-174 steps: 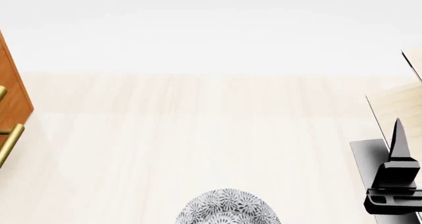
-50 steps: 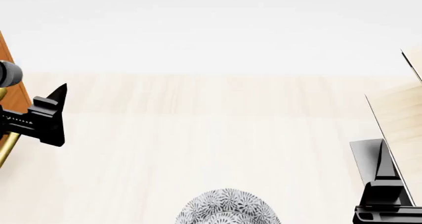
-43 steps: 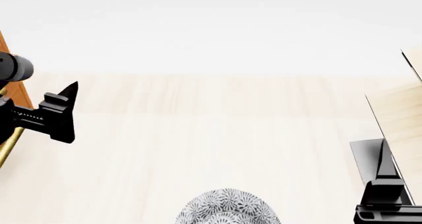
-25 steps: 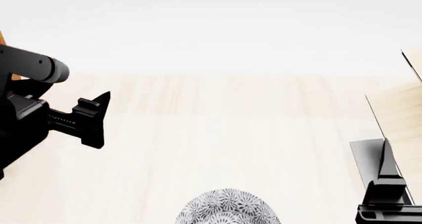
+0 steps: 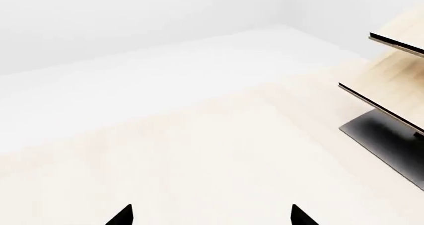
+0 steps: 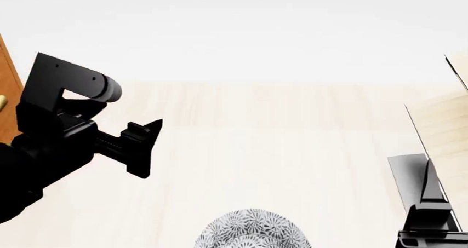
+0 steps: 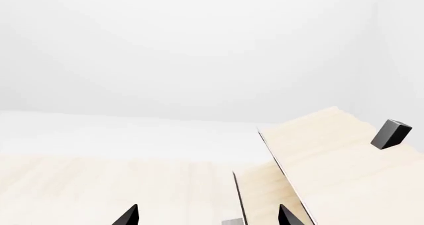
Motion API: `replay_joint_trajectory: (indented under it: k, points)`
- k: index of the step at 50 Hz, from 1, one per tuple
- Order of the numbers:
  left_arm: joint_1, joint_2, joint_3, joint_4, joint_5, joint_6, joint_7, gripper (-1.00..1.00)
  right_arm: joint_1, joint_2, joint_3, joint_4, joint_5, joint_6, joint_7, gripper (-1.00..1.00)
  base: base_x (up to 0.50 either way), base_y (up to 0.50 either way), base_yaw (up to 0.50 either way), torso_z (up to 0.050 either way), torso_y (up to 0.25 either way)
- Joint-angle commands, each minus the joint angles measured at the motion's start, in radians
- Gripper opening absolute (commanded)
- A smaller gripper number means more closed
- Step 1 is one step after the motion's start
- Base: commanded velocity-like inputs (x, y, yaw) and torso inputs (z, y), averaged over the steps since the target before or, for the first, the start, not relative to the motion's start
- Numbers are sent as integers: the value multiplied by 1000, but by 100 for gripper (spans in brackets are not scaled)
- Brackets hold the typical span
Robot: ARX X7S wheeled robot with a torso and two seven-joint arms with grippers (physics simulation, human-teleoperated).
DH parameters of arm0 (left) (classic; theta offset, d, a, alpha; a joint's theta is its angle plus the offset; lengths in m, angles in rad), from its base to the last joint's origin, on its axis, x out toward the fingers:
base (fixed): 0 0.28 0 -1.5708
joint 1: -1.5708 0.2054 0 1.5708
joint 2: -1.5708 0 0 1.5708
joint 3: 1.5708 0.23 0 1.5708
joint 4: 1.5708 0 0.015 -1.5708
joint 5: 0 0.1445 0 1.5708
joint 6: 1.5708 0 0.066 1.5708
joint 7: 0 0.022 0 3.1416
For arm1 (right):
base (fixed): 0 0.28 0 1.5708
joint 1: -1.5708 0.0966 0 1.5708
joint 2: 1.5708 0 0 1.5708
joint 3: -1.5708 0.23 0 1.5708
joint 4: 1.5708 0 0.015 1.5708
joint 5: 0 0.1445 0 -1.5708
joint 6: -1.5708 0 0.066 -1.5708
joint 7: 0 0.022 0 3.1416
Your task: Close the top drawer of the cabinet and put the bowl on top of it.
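Note:
The bowl (image 6: 252, 232), white with a dense grey-blue pattern, sits at the bottom middle of the head view, cut off by the frame edge. Only a narrow orange-brown strip of the cabinet (image 6: 7, 89) shows at the far left, with a bit of brass handle (image 6: 2, 101). My left arm hides the rest, so the top drawer cannot be made out. My left gripper (image 6: 144, 149) hovers over the floor, up and left of the bowl. In the left wrist view the left gripper (image 5: 210, 217) is open and empty. My right gripper (image 6: 430, 199), low at the right, is also open and empty (image 7: 206, 217).
Pale wood panels (image 6: 442, 122) on a black base (image 6: 406, 174) stand at the right, close to my right gripper, and show in both wrist views (image 5: 390, 71) (image 7: 318, 150). A small dark block (image 7: 390, 134) sits on one panel. Light wooden floor (image 6: 278, 149) lies between cabinet and panels.
My left arm has swung in from the left edge, away from the cabinet and rightward over the floor. The right gripper has sunk a little lower. The bowl has not moved.

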Motion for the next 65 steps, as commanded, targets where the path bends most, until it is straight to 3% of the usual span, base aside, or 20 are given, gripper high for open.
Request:
replay_joint_trajectory:
  k: [1, 13, 33, 37, 39, 41, 43, 44, 45, 47, 53, 54, 57, 59, 60, 63, 65]
  points:
    - [-43, 7, 52, -71, -4, 33, 66, 100, -8, -1, -3, 3, -5, -6, 0, 100, 0, 0, 0, 0, 0]
    - [-47, -1, 117, -121, -25, 83, 183, 100, -11, -7, -29, 21, -30, -25, -3, 100, 0, 0, 0, 0, 0]
    - [-4, 12, 163, -150, -38, 126, 237, 100, -29, -7, -34, 22, -45, -42, -5, 100, 0, 0, 0, 0, 0]
    - [8, 12, 180, -155, -32, 147, 249, 100, 28, 24, -7, -1, 34, 42, 38, 100, 0, 0, 0, 0, 0]
    - [8, 16, 186, -170, -27, 158, 255, 100, -29, -5, -36, 23, -42, -42, 0, 100, 0, 0, 0, 0, 0]
    - [9, 19, 192, -175, -27, 162, 260, 100, 55, 40, -3, 0, 68, 71, 57, 100, 0, 0, 0, 0, 0]
    - [14, 13, 215, -162, -28, 165, 282, 100, 60, 43, 1, -5, 79, 82, 64, 100, 0, 0, 0, 0, 0]
    - [18, 13, 219, -157, -31, 163, 284, 100, -11, 9, -28, 16, -10, -13, 19, 100, 0, 0, 0, 0, 0]
    - [22, 11, 231, -155, -28, 168, 292, 100, 39, 37, -8, 7, 52, 50, 50, 100, 0, 0, 0, 0, 0]
    - [27, 11, 243, -155, -22, 178, 298, 100, -33, 0, -41, 30, -39, -50, 5, 100, 0, 0, 0, 0, 0]
    - [32, 22, 270, -204, 2, 215, 308, 100, 47, 48, 4, 6, 78, 65, 61, 100, 0, 0, 0, 0, 0]
    - [33, 24, 277, -216, 8, 223, 312, 100, -32, 7, -29, 28, -22, -42, 12, 100, 0, 0, 0, 0, 0]
    - [37, 29, 287, -246, 20, 242, 316, 100, 35, 50, 7, 5, 79, 55, 63, 100, 0, 0, 0, 0, 0]
    - [36, 35, 288, -266, 24, 248, 314, 100, -46, 5, -32, 32, -31, -60, 8, 100, 0, 0, 0, 0, 0]
    - [37, 39, 292, -280, 31, 256, 312, 100, 13, 41, -6, 14, 51, 23, 51, 100, 0, 0, 0, 0, 0]
    - [45, 36, 302, -277, 34, 261, 314, 100, 38, 54, 6, 4, 87, 55, 71, 100, 0, 0, 0, 0, 0]
    - [49, 35, 317, -287, 48, 274, 315, 100, -46, 10, -36, 30, -28, -63, 14, 100, 0, 0, 0, 0, 0]
